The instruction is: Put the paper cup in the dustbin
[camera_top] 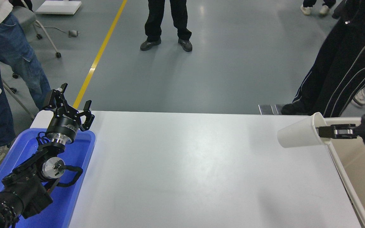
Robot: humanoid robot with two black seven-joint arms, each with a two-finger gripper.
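Note:
The white paper cup (299,135) hangs on its side in the air above the table's right edge, mouth toward the right. My right gripper (324,130) comes in from the right edge and is shut on the cup's rim. The beige dustbin (344,172) stands against the table's right side, directly under my right arm; only its left rim and part of its inside show. My left gripper (70,106) is parked at the lower left above the blue bin, fingers spread and empty.
A bright blue bin (81,161) sits at the table's left edge under my left arm. The white table (188,171) fills the middle. People stand on the grey floor beyond the far edge, one close to the far right corner (337,72).

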